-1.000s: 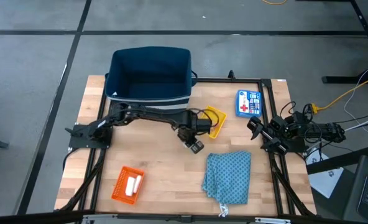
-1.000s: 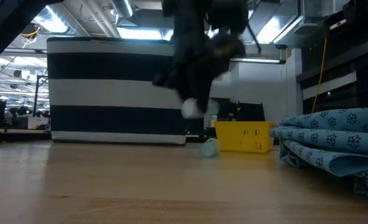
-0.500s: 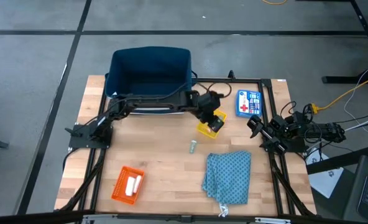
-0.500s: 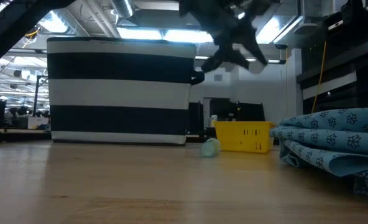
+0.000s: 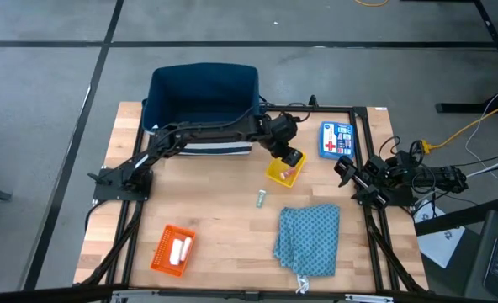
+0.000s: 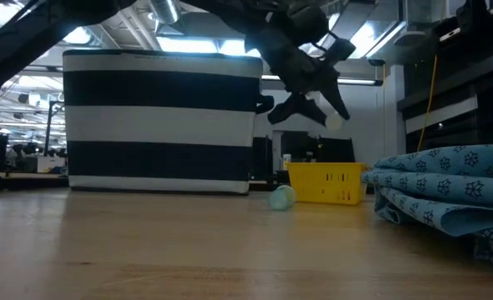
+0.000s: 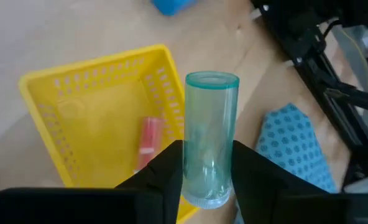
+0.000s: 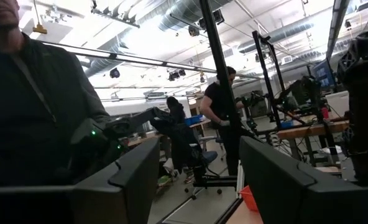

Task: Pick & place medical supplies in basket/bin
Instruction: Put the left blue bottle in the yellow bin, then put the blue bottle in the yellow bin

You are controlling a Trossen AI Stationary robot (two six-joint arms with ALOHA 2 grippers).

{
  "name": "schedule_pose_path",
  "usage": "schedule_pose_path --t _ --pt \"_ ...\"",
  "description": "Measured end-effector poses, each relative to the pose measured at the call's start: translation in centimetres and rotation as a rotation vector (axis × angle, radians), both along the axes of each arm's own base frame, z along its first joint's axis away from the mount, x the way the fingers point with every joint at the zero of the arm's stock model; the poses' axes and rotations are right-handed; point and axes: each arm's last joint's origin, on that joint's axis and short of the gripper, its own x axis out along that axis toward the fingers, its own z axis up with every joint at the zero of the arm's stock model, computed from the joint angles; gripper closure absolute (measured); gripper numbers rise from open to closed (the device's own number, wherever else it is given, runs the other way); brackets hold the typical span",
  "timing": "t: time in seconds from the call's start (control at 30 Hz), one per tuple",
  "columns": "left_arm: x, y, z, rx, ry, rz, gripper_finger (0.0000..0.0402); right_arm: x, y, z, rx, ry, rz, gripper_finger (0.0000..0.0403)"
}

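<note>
My left gripper (image 5: 289, 157) hangs over the small yellow basket (image 5: 281, 172), shut on a clear green tube (image 7: 210, 124). In the left wrist view a red tube (image 7: 149, 142) lies inside that basket (image 7: 91, 118). A second green tube (image 5: 260, 199) lies on its side on the table, also seen in the low view (image 6: 282, 197). The teal-blue patterned cloth (image 5: 309, 238) lies folded near the right front. White rolls (image 5: 180, 249) lie in an orange basket (image 5: 172, 250). My right gripper (image 5: 348, 178) waits open at the table's right edge. My left gripper (image 7: 209, 171) pinches the green tube between its two fingers (image 7: 165, 167), on the tube's half nearer the wrist (image 7: 206, 180). The rimmed end (image 7: 212, 79) sticks out past the fingertips. The fingers slant down from above. The tube is lifted clear, above the yellow basket.
A large dark blue bin (image 5: 203, 101) with striped sides stands at the far edge, behind the left arm. A blue first-aid box (image 5: 336, 140) lies right of the yellow basket. Bare wood shows in the table's middle and front (image 5: 224, 227). People show in the room beyond.
My left gripper has risen from the table's middle, beside the lying green tube, and moved toward the far right to above the yellow basket, carrying its tube along. The tube on the table has stayed put.
</note>
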Motion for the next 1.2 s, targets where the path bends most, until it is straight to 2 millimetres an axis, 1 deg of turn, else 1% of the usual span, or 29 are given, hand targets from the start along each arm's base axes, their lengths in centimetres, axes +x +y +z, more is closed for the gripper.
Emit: schedule_pose_path --t 0.07,0.3,0.4,0.5,0.6,0.77,0.87,0.97,1.1,1.2 --pt "0.0 -0.2 0.1 0.026 0.003 0.01 0.0263 0.0 0.0 0.0 -0.002 -0.001 0.0 0.0179" --pt "-0.1 -0.2 0.3 0.023 0.003 0.013 0.0211 0.0 0.0 0.0 -0.006 -0.004 -0.002 0.0179" --pt "-0.1 -0.3 0.2 0.014 0.005 0.02 0.0201 0.0 0.0 0.0 -0.004 -0.002 0.0 0.0179" --pt "-0.1 -0.9 0.5 0.001 0.003 0.003 0.0197 0.0 0.0 0.0 -0.003 -0.002 0.0 0.0179" --pt "-0.1 -2.2 0.8 -0.003 0.002 -0.032 0.0199 0.0 0.0 0.0 -0.004 -0.002 0.0 0.0179" --pt "-0.3 -5.6 1.4 0.018 0.018 -0.133 0.0205 0.0 0.0 -0.1 -0.005 0.007 -0.001 0.0179" --pt "-0.7 -7.6 1.3 0.02 0.066 -0.191 0.0208 0.1 0.0 -0.1 -0.007 0.011 -0.002 0.0179" --pt "-1.7 -9.4 0.7 0.008 0.194 -0.232 0.0208 0.1 0.0 -0.1 -0.007 0.011 -0.001 0.0179" --pt "-2.9 -11.1 -0.4 0.011 0.376 -0.177 0.0208 0.1 0.0 -0.1 -0.007 0.012 -0.001 0.0179" --pt "-3.5 -11.6 -1.4 0.0 0.475 -0.067 0.0208 0.1 0.0 -0.1 -0.007 0.012 -0.001 0.0179"
